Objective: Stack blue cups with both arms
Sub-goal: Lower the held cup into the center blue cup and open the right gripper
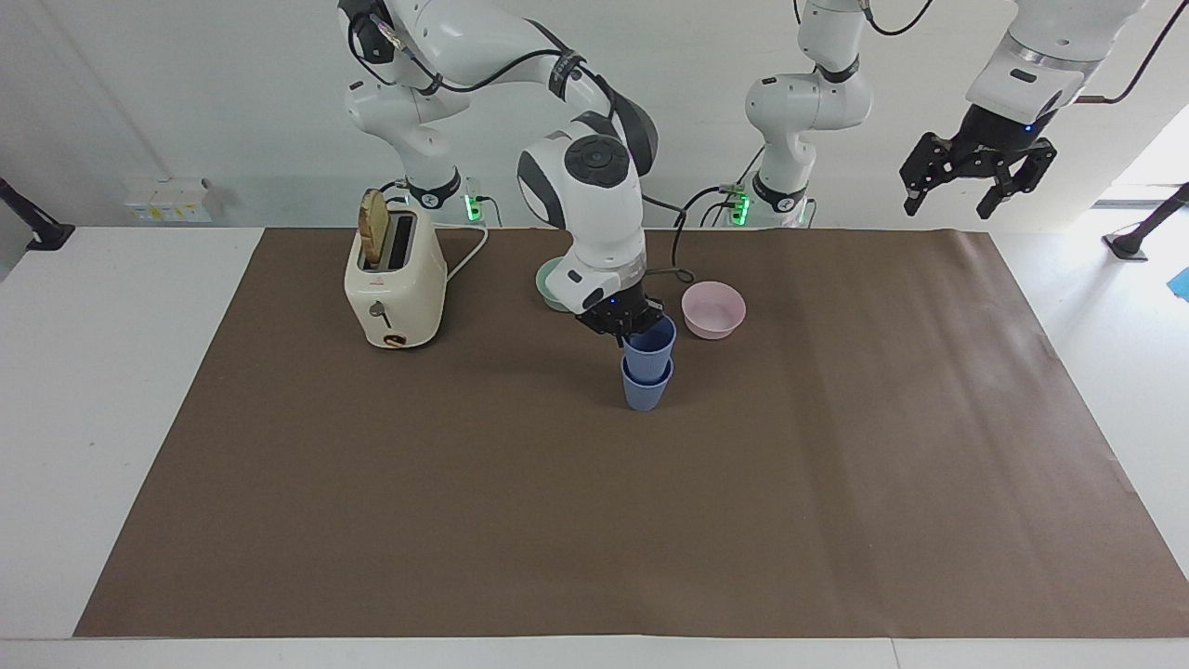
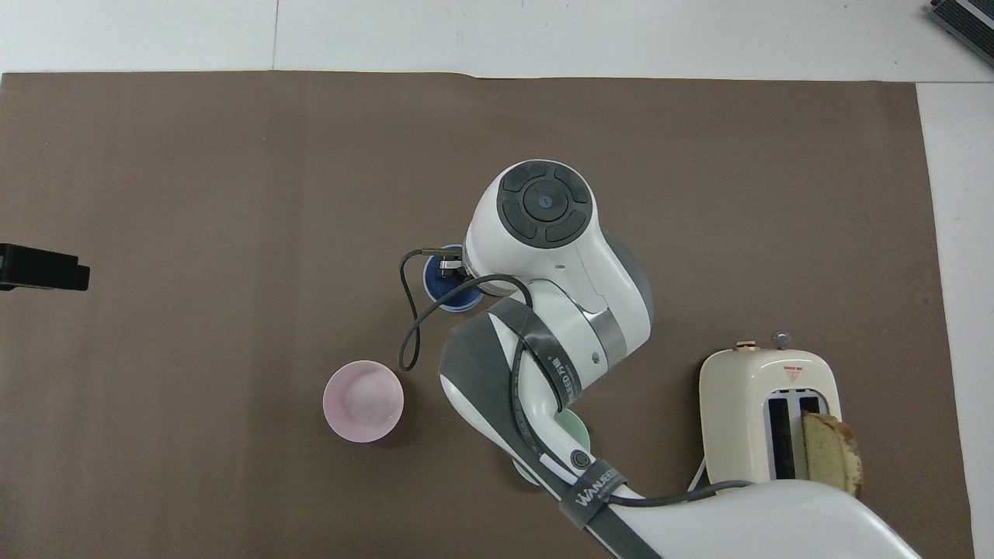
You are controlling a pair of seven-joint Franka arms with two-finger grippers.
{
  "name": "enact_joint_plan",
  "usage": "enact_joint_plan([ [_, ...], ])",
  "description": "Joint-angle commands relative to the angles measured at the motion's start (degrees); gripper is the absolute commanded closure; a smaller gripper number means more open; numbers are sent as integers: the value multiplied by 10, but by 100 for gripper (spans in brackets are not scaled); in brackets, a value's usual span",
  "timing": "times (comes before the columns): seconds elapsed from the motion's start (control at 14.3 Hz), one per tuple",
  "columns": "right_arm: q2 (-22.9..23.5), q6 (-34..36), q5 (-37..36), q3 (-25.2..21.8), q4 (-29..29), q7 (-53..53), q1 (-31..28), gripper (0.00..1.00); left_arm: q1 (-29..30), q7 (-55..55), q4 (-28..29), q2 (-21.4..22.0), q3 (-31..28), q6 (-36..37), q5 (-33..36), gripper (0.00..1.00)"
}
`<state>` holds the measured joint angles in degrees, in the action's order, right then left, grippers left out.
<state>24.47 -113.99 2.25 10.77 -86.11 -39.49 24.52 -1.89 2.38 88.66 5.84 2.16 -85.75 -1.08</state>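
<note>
matte blue plastic, upper cup (image 1: 650, 339): tapered tumbler, upright, nested partway into the lower one; its rim and upper wall stand clear above the lower rim. from overhead only a dark blue crescent (image 2: 444, 289) shows beside the arm.
matte blue plastic, lower cup (image 1: 646, 387): same make, upright on the brown table cover (image 1: 594, 520), near the middle of the table, farther from the robots than both bowls.
right gripper (image 1: 620, 316): black, two-fingered, pinching the upper cup at its rim on the side toward the toaster; directly over the lower cup.
right arm (image 1: 594, 200): white with dark joint rings, reaching out from its base and bent down over the cups; a black cable (image 2: 410, 322) loops off the wrist.
left gripper (image 1: 975, 172): raised high over the left arm's end of the table, fingers spread, holding nothing; the arm waits. a black edge of it shows in the overhead view (image 2: 43, 267).
pink bowl (image 1: 713, 309): upright on the cover, near the cups, nearer to the robots and toward the left arm's end.
mint-green bowl (image 1: 550, 283): on the cover, nearer to the robots than the cups, mostly hidden by the right arm.
cream toaster (image 1: 395, 283): toward the right arm's end, well apart from the cups, cord running toward the robots.
bread slice (image 1: 374, 228): tan, standing up out of one toaster slot.
</note>
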Motion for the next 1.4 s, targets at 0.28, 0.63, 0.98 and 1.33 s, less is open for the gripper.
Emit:
enact_joint_plan([
  [0.28, 5, -14, -1, 4, -16, -8, -6, 82, 8, 3, -6, 3, 5, 11, 3, 0],
  [0.63, 5, -13, 0, 4, -10, -9, -7, 63, 8, 3, -6, 3, 5, 11, 3, 0],
  [0.98, -8, 22, -14, -2, 12, -1, -28, 0, 8, 3, -6, 3, 5, 11, 3, 0],
  [1.33, -60, 110, -40, -3, 37, 67, -83, 0, 8, 3, -6, 3, 5, 12, 3, 0],
])
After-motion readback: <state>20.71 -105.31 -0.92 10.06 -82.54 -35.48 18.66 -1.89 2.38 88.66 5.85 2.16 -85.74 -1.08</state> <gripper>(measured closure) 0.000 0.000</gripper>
